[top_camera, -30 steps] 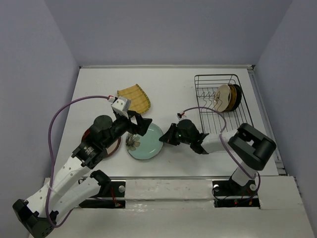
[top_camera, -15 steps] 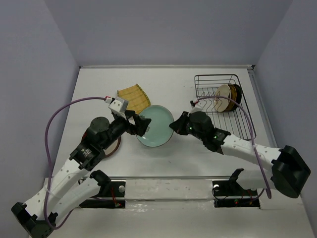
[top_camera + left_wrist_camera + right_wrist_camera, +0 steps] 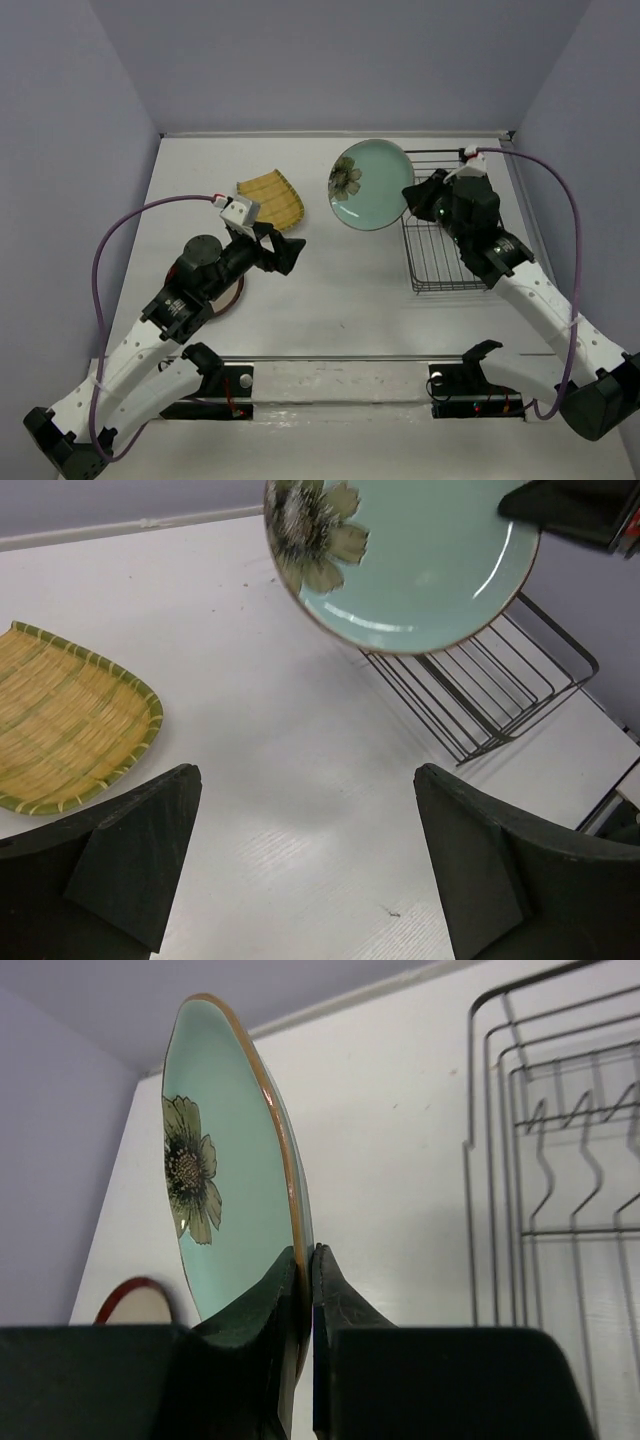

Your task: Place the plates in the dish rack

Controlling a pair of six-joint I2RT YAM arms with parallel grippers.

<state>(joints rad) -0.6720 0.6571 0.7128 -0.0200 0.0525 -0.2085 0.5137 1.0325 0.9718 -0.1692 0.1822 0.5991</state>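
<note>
Hanging in the air by the far left corner of the dish rack (image 3: 440, 272), the big teal plate (image 3: 368, 185) with the flower was held up on its edge. It was pinched at its rim by the right gripper (image 3: 305, 1260), with the two fingers squeezed tight on it, one on each face. The plate was most likely held upright because the rack's upright prongs (image 3: 590, 1175) only take a plate that goes in edge first. The flower side was turned away from the rack. The plate was not yet set between any prongs.

The left gripper (image 3: 285, 250) was spread wide, and nothing was held in it. It was seen high over the table (image 3: 340, 300), well apart from the teal plate, perhaps so that the way was free for the other arm. The yellow ribbed plate (image 3: 272, 197) was lying flat on the table just beyond it, not yet picked up. A red-brown-rimmed plate (image 3: 140, 1305) was lying flat too, mostly hidden under the left arm (image 3: 170, 310) in the top view. Whether other plates were already in the rack could not be told, since that part was covered by the right arm (image 3: 520, 285).

It was judged that the teal plate should next be lowered gently into a free slot. Care would be needed so that its rim was not knocked on the wires.
</note>
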